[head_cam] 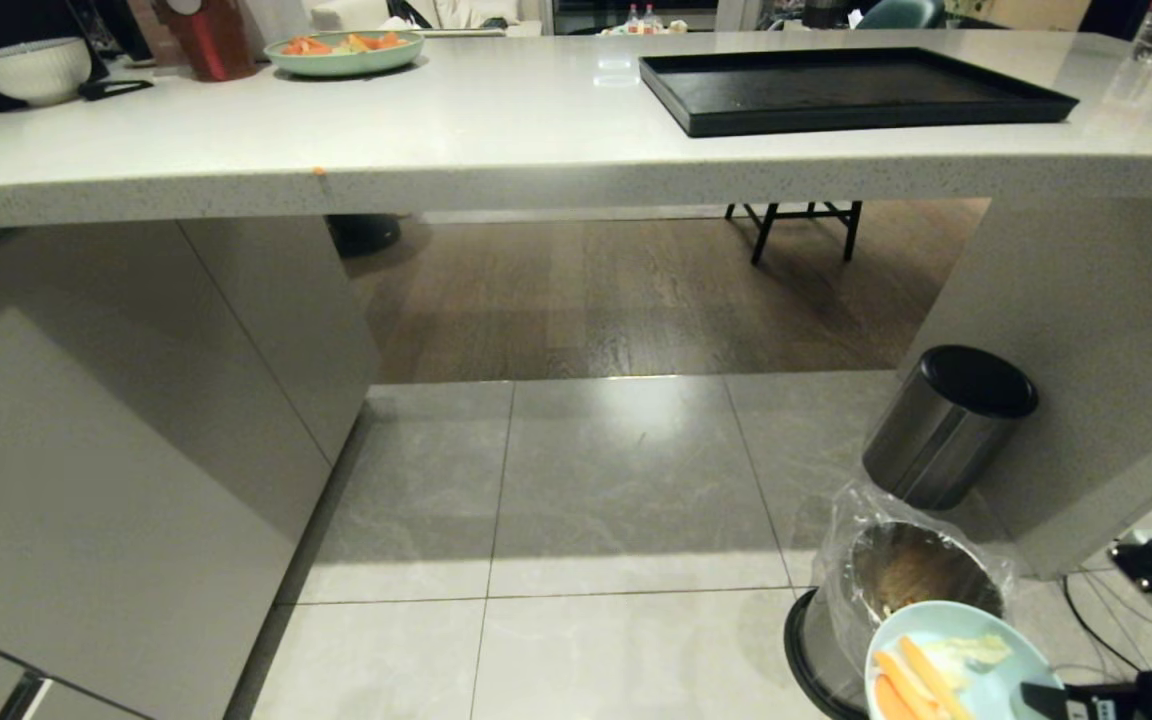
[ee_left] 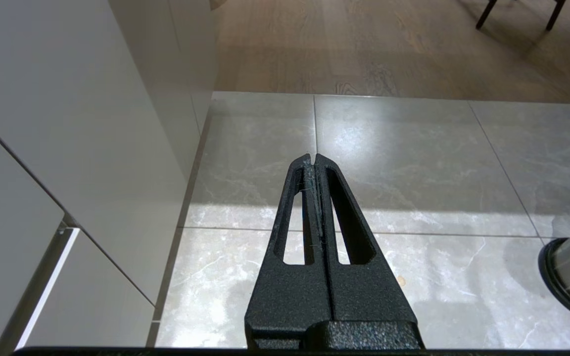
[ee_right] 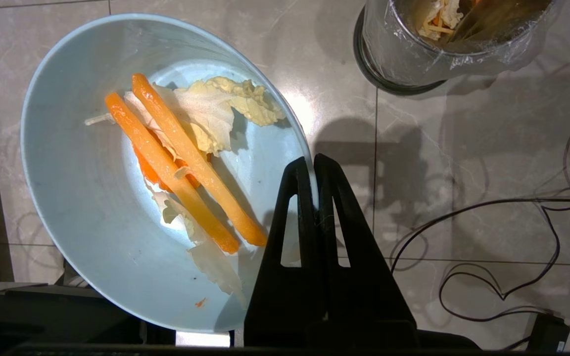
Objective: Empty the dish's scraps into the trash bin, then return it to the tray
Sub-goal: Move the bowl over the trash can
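My right gripper (ee_right: 313,163) is shut on the rim of the dish (ee_right: 82,198), a light-blue bowl held above the floor tiles. In it lie the scraps (ee_right: 186,163): orange strips and pale cabbage pieces. In the head view the dish (head_cam: 1011,685) hangs low at the right, beside the trash bin (head_cam: 911,575), a small steel bin with a clear bag and some scraps inside. That bin (ee_right: 413,54) stands apart from the dish in the right wrist view. The black tray (head_cam: 856,90) lies empty on the counter. My left gripper (ee_left: 313,158) is shut and parked over the floor.
A black-lidded steel bin (head_cam: 946,425) stands behind the trash bin, against the counter's side panel. A green plate of orange slices (head_cam: 344,50) and a white ribbed bowl (head_cam: 31,68) sit on the counter's far left. Cables (ee_right: 502,247) trail on the floor beside the right arm.
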Controlling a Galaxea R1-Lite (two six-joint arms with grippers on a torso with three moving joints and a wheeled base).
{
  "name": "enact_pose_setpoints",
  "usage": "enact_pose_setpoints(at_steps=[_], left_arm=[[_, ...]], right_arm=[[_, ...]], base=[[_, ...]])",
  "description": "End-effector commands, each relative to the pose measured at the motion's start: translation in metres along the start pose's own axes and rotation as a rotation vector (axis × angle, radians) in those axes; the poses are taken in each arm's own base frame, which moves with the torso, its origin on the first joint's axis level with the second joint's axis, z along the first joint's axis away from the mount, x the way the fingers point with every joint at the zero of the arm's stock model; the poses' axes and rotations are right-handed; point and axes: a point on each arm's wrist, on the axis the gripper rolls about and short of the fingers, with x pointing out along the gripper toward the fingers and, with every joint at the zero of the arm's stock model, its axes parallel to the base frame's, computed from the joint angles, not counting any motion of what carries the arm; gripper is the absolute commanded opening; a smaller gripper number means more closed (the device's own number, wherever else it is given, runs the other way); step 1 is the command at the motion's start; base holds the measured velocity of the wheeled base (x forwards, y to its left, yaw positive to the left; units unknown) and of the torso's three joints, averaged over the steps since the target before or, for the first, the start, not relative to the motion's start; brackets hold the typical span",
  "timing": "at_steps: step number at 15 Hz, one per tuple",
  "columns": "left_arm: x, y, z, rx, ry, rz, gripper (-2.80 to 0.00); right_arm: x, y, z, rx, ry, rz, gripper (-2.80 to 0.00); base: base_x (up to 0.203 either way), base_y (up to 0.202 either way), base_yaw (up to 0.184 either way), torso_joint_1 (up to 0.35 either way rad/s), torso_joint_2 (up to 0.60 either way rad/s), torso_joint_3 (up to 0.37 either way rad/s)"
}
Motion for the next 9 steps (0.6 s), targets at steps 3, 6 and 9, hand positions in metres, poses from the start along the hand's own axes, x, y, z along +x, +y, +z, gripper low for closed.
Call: enact_pose_setpoints(at_steps=[3,6,9], left_arm=[[0.0000,0.0000,0.0000,-0.001,-0.001,0.000,-2.80],[0.0000,0.0000,0.0000,-0.001,-0.001,0.001,-2.80],[0.0000,0.0000,0.0000,-0.001,-0.001,0.001,-2.80]], right_arm=[[0.0014,-0.0009,-0.0025,0.000,0.009,-0.008,-2.80],[0.0013,-0.0007,-0.0021,0.000,0.008,-0.007,-2.80],[0.0012,-0.0006,-0.0018,0.000,0.007,-0.007,-2.80]], base=[[-0.004,0.000,-0.018,0.001,0.00,0.001],[-0.002,0.008,-0.158,0.006,0.00,0.005],[0.000,0.007,-0.174,0.004,0.00,0.000]])
